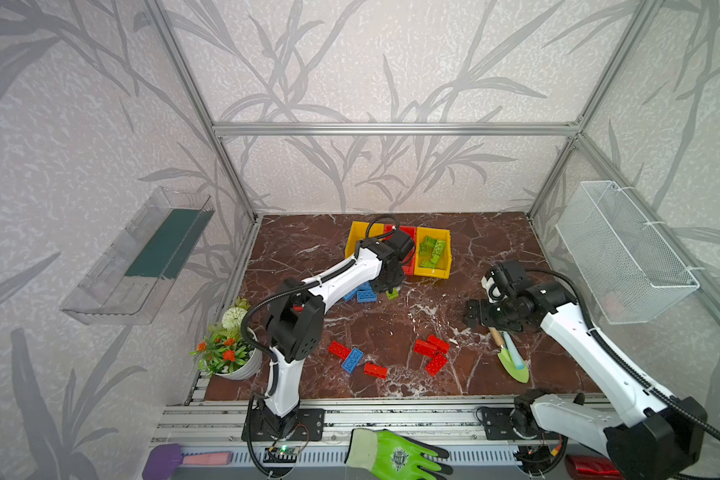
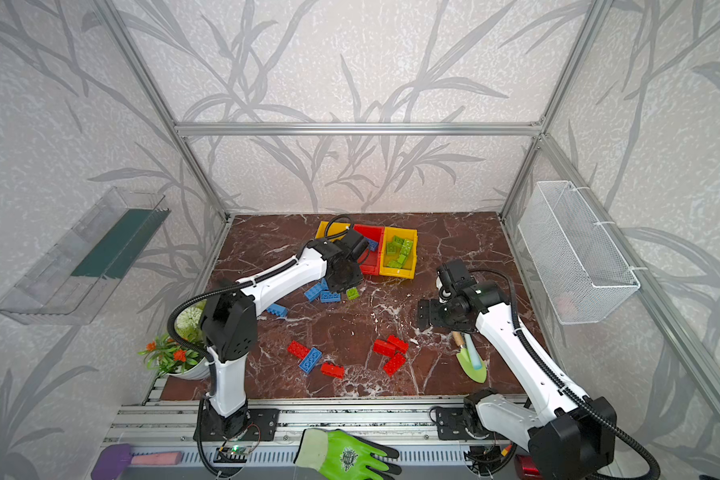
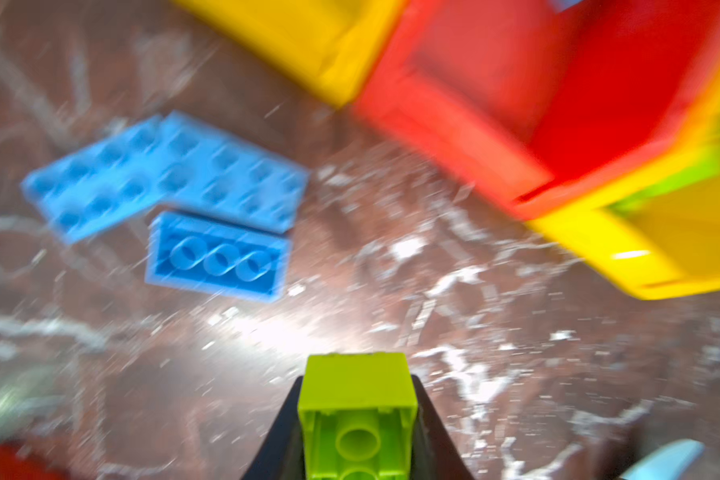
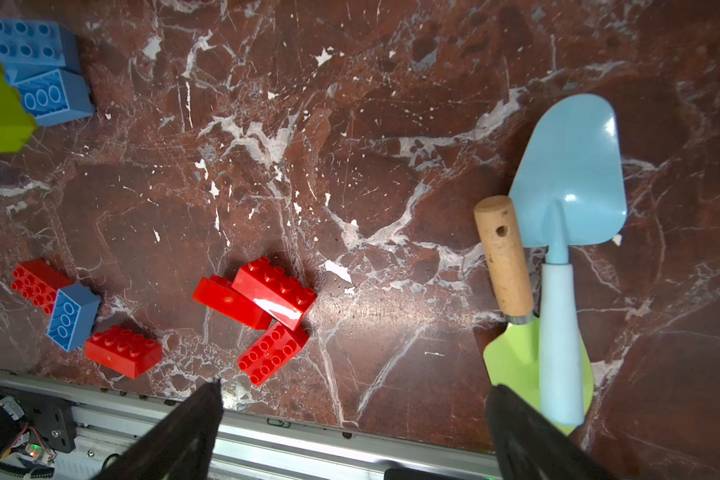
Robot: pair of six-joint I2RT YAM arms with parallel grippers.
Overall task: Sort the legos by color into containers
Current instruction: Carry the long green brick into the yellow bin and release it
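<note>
- Though motion blur smears the left wrist view, I can read the grip there: the left gripper (image 3: pixel 357 384) is clamped on a small lime green brick (image 3: pixel 356 424), whose hollow underside faces the lens.
- In both top views that brick is only a green scrap under the wrist, just beside the blue bricks (image 1: pixel 366 295) and near the front of the red bin (image 2: pixel 368 268). It is clear of the marble table (image 1: pixel 391 332).
- Both top views show the right yellow bin (image 1: pixel 433 273) holding a heap of green bricks (image 1: pixel 433 249); the left wrist view gives only a green smear there.
- In a top view a blue piece (image 2: pixel 373 245) lies inside the red bin.
- The right gripper (image 4: pixel 354 395) hangs with its jaws wide and nothing between them.
- Its wrist view shows the studs on the red bricks (image 4: pixel 273 291), and the blue trowel (image 4: pixel 566 178) lying with its handle across the green trowel (image 4: pixel 516 361).
</note>
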